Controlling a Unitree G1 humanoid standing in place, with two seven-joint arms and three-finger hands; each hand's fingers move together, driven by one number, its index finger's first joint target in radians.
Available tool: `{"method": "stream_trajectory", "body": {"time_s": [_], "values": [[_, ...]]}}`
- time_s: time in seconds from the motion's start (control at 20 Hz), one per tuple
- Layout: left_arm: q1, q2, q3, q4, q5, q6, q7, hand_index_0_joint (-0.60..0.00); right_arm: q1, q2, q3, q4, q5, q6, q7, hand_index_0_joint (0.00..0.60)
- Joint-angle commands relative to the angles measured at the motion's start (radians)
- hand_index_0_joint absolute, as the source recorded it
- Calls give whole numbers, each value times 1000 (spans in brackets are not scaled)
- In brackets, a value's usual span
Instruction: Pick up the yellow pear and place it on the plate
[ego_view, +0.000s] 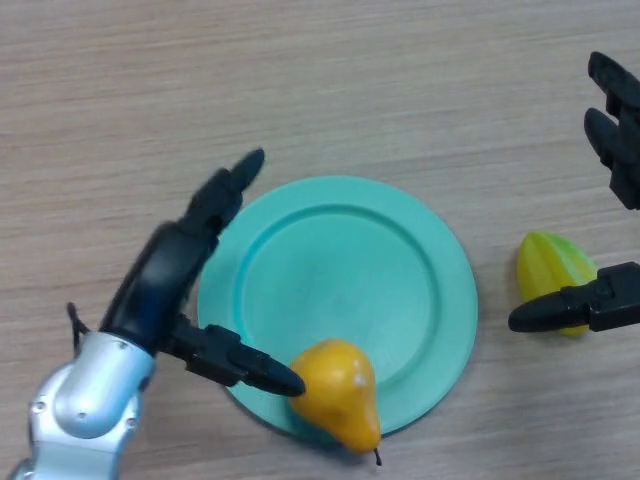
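The yellow pear (337, 394) lies on the near rim of the round green plate (340, 270), stem toward the table's near edge. My left hand (185, 275) is over the plate's left edge, its fingers stretched out straight and its thumb tip touching the pear's left side. It is open and holds nothing. My right hand (610, 150) is at the right edge of the view, open, with its thumb lying in front of a yellow-green starfruit.
The yellow-green starfruit (555, 268) lies on the wooden table (300, 80) to the right of the plate, between my right hand's fingers and thumb.
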Motion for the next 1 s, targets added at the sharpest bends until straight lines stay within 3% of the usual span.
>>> {"method": "stream_trajectory", "body": {"time_s": [0.05,0.25,0.45,0.75,1.0], "values": [[-23,30,99,-92,-53,-156,21,0,-24,-29,-85,-73,31,-108,-29,0],[-8,67,225,-150,-254,-154,-28,0,-9,-32,-100,-74,37,-117,-26,0],[-19,110,323,-95,-331,-158,-45,0,3,-31,-116,-67,33,-143,-29,0],[-31,123,340,-103,-415,-65,-33,0,3,-35,-120,-59,35,-141,-28,0],[-42,131,336,-90,-418,-66,-52,0,-4,-37,-118,-35,37,-160,-24,0]]}}
